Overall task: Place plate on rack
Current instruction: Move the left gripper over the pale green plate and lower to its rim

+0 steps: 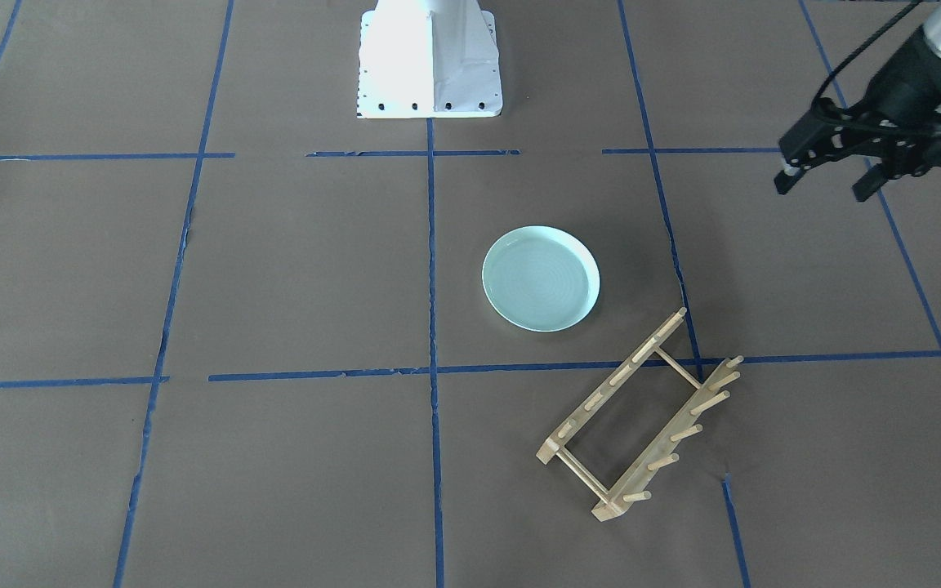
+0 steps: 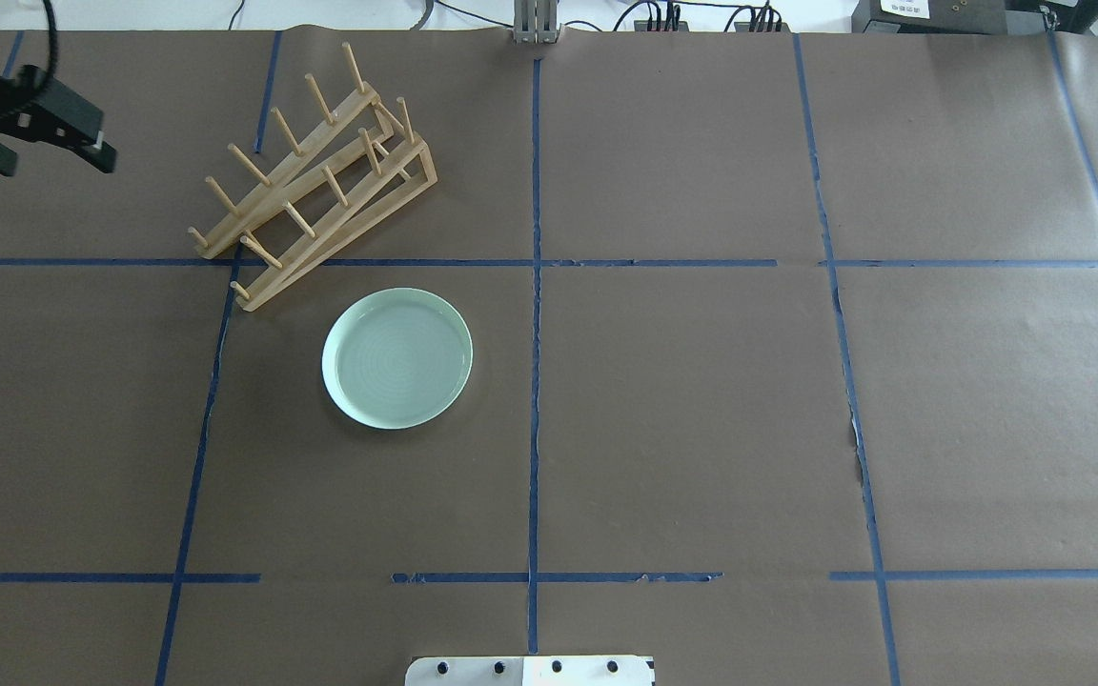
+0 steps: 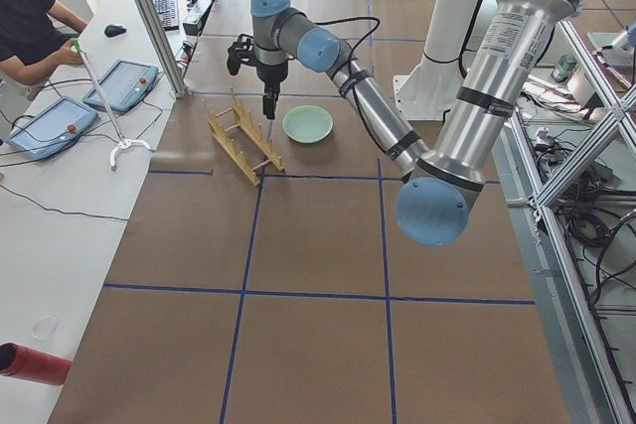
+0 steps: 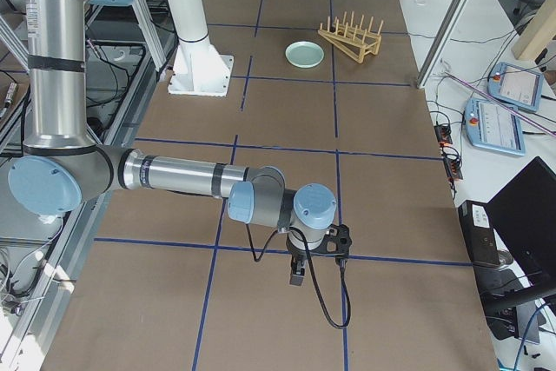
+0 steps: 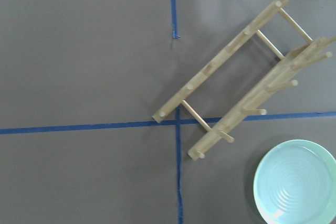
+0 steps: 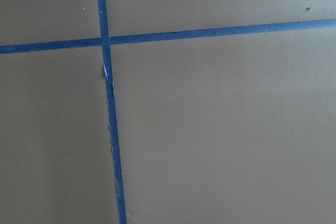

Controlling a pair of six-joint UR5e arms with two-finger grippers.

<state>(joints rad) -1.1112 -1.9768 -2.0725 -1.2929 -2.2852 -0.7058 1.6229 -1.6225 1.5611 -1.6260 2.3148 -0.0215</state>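
The pale mint-green plate lies flat, open side up, on the brown table; it also shows in the overhead view and the left wrist view. The light-wood rack stands empty just beyond it, at an angle to the tape lines. My left gripper is open and empty, held above the table off to the side of the rack. My right gripper shows only in the exterior right view, far from both; it is open.
Blue tape lines divide the brown paper-covered table into squares. The robot's white base stands at the table's edge. A person sits past the far edge with tablets. A red cylinder lies off the table.
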